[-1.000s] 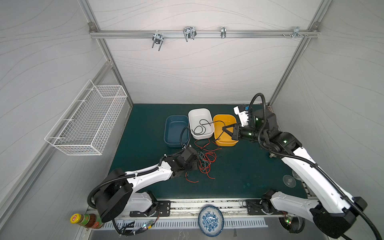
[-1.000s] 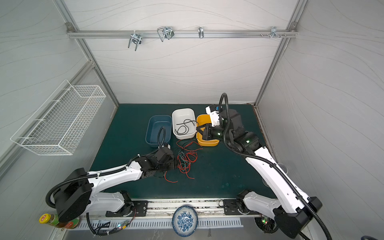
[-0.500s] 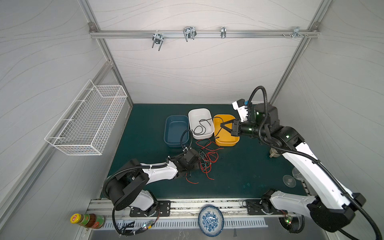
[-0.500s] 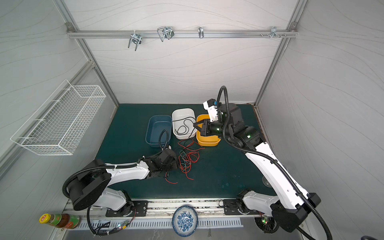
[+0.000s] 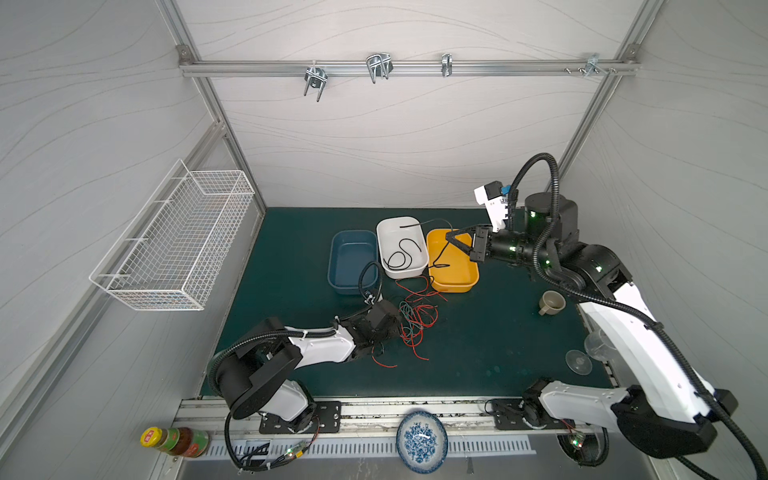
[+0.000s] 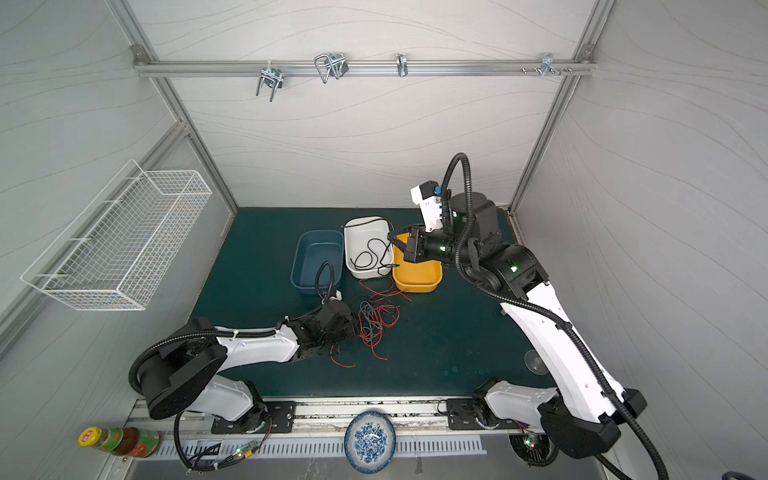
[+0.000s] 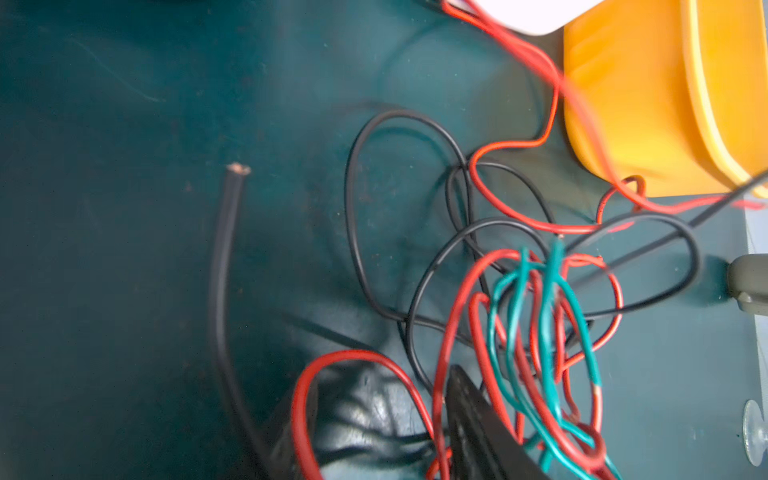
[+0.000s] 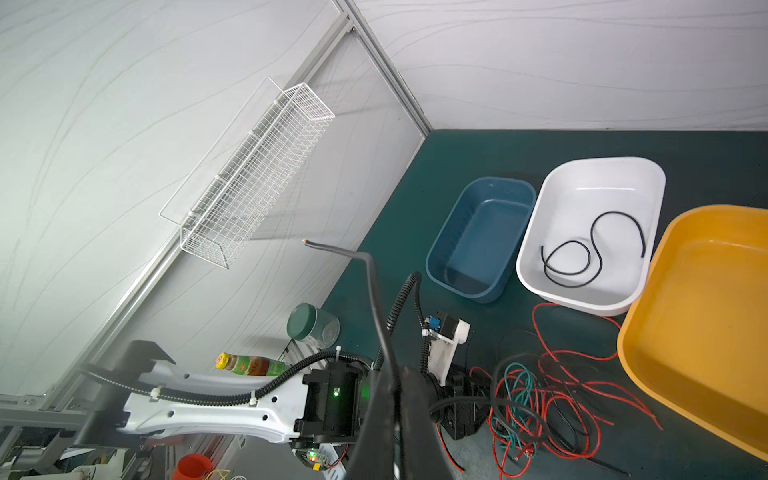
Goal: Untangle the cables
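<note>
Since these thin cables point(image 7: 548, 316) are light, limp and snag-prone, grab near free ends: right gripper point(image 5: 452, 238) is clamped on a black cable point(image 8: 375, 299) over the yellow bin point(image 5: 455, 286), left gripper point(image 5: 391, 329) sits in the red/teal/black tangle point(image 5: 417, 322) on the mat point(image 5: 478, 345), jaw state unclear.

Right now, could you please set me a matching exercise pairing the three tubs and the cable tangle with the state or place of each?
Column A
1. blue tub
2. white tub
3. yellow tub
4. red and green tangle

Column B
a. partly covered in both top views by the right gripper, which is shut on the held black cable
b. empty
c. lies on the mat
d. contains a coiled black cable

Pairs: 1-b, 2-d, 3-a, 4-c
</note>
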Action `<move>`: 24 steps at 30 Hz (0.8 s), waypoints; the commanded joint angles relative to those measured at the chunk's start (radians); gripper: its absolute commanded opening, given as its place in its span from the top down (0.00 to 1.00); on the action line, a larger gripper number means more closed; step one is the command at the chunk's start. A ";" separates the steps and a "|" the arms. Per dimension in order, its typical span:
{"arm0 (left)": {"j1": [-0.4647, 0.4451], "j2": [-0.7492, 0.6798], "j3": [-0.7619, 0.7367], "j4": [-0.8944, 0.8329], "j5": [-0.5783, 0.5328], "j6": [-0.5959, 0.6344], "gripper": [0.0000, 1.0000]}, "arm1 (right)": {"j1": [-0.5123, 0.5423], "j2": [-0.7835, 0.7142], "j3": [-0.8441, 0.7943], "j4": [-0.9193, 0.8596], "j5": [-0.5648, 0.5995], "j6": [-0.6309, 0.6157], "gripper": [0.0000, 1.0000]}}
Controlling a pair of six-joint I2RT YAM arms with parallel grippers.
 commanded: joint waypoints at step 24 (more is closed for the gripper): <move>0.053 -0.202 0.111 -0.346 -0.009 0.144 0.44 | -0.017 0.122 0.317 -0.125 0.042 -0.080 1.00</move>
